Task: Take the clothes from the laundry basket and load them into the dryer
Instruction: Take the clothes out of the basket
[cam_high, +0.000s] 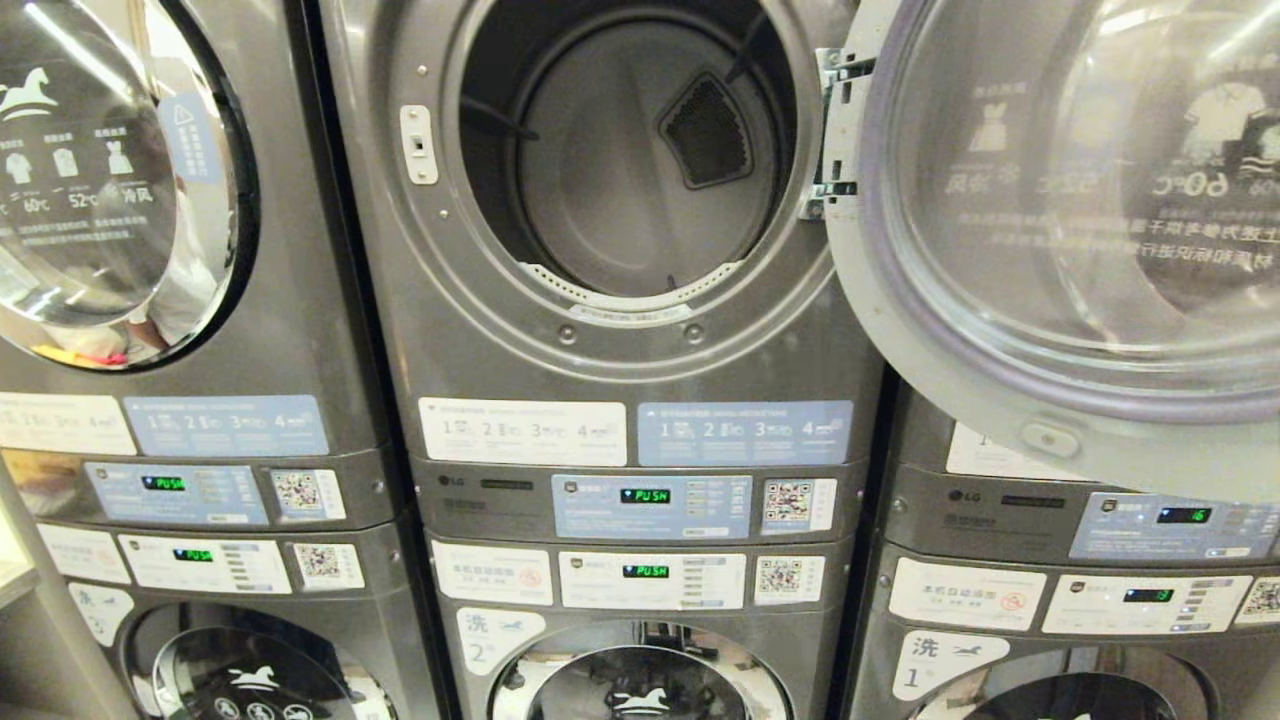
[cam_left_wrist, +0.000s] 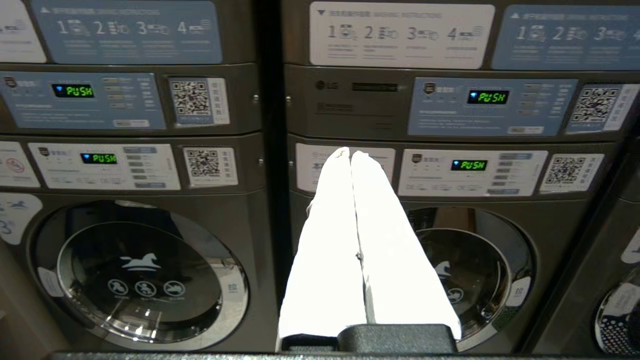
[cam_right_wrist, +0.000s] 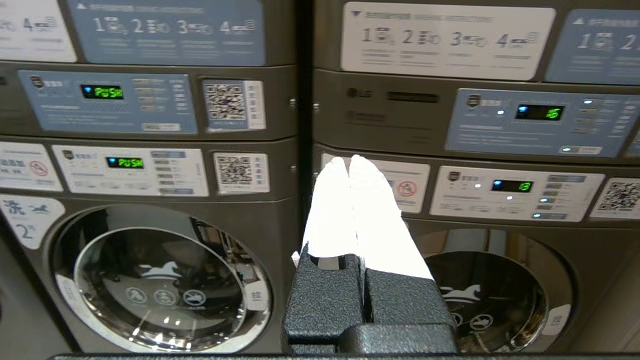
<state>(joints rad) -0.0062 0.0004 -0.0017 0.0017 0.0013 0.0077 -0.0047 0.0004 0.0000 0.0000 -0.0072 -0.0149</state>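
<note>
I see the upper dryer (cam_high: 630, 200) with its door (cam_high: 1050, 230) swung wide and its drum bare. My left gripper (cam_left_wrist: 350, 152) and right gripper (cam_right_wrist: 348, 161) are both pinched closed, holding nothing, facing the lower machines. No laundry basket or clothes in sight; loading hasn't begun, so finding them comes next.

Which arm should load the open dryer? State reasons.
Left, probably: the dryer door hangs open over the right side, while the drum opening is clear leftward. Left gripper and right gripper are both shut, empty.
</note>
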